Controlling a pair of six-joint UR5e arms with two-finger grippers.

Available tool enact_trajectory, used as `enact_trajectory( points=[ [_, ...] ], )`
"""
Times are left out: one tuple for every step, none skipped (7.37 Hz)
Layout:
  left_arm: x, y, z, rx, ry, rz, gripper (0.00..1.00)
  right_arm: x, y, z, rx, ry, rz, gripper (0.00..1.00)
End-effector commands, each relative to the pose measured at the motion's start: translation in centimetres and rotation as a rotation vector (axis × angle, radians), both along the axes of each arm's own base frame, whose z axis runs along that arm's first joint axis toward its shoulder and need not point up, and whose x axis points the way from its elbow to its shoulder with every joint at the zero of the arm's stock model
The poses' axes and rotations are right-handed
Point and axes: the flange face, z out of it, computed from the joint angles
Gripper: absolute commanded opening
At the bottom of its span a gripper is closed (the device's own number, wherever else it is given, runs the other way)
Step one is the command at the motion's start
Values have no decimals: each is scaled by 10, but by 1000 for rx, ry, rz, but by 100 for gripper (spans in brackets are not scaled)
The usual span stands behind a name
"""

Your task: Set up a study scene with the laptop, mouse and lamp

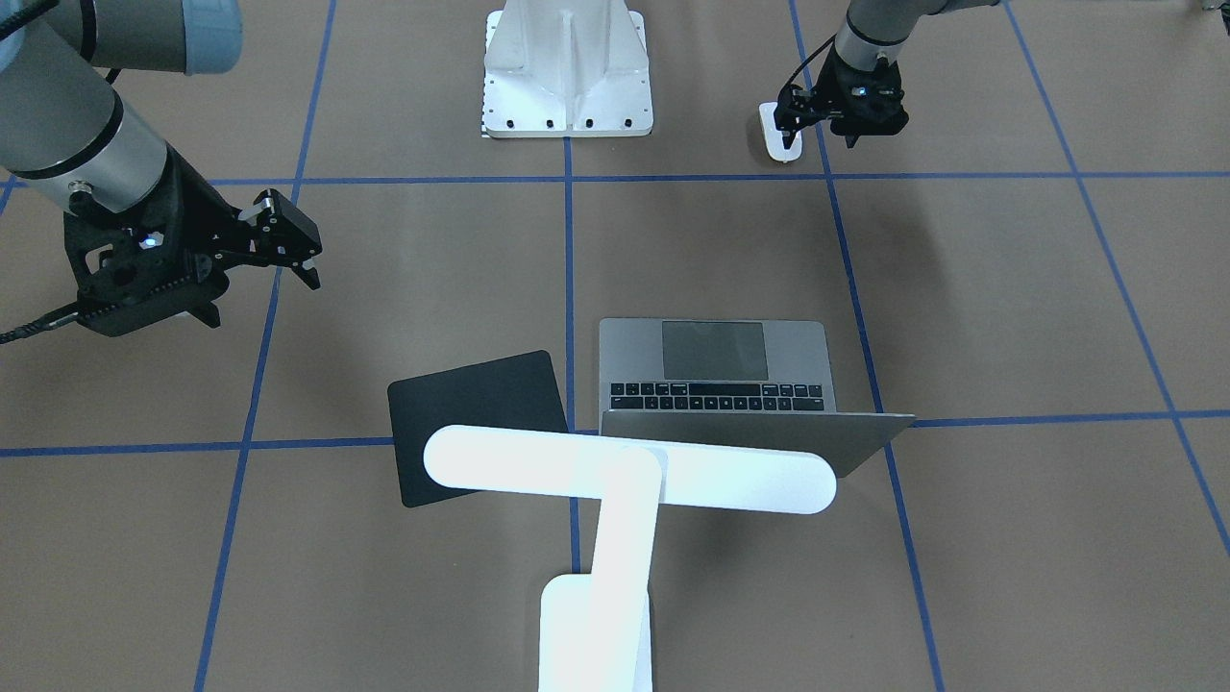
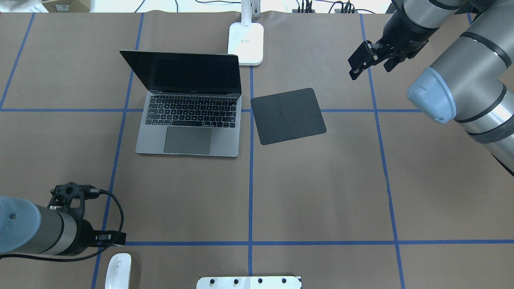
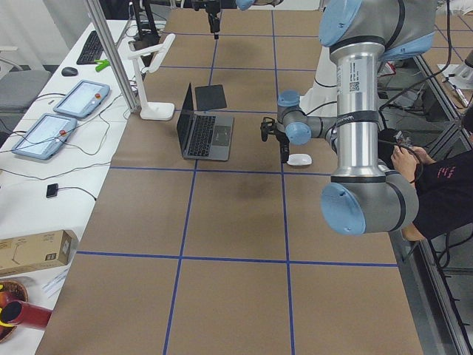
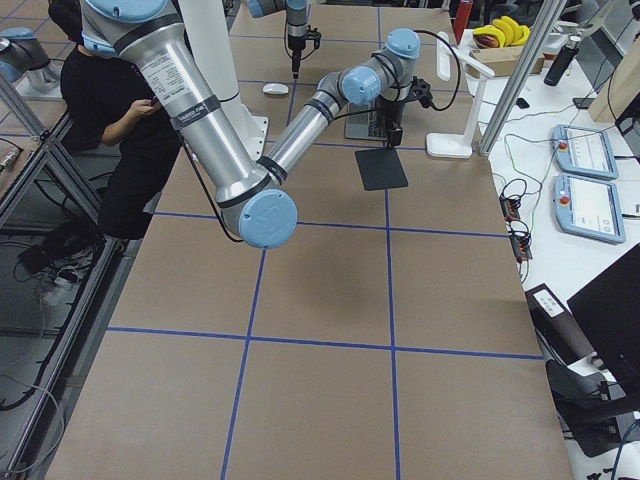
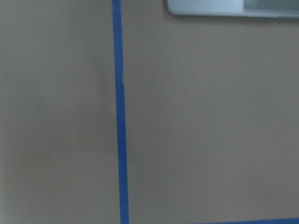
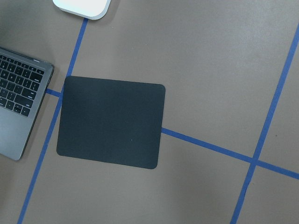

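While the laptop (image 2: 188,116) sits open, seen from overhead, the lamp (image 2: 245,42) stands at its 1 o'clock and the mouse (image 2: 118,271) at its 7 o'clock. Left gripper (image 1: 820,141): fingers spread, empty, beside the mouse. Right gripper (image 2: 370,71): fingers spread, empty.

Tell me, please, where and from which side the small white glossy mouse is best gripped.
Probably across its narrow width, on the two long sides near mid-length, coming straight down from above. The small white glossy oval mouse lies flat, low and domed, so only its sides offer opposed faces. The left gripper is nearest.
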Motion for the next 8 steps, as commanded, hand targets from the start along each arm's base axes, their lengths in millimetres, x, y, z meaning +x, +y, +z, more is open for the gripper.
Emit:
enact_trajectory(
  points=[
    [20,27,0,-19,-2,47,100,-2,2,0,-14,7,-3,100],
    [33,30,4,-20,-8,58,100,-2,3,0,-10,7,-5,100],
    [37,32,8,-20,-9,67,100,-3,4,0,-9,8,-5,100],
    [39,38,6,-19,6,83,100,-4,5,1,-10,11,-6,100],
    [41,42,5,-20,10,97,100,-6,7,3,-12,15,-9,100],
    [43,46,6,-18,17,109,97,-6,12,5,-7,17,-11,100],
    [47,46,10,-15,30,113,95,-7,12,5,-8,17,-11,100],
    [49,46,16,-16,29,114,94,-9,14,5,-9,17,-15,100]
  ],
)
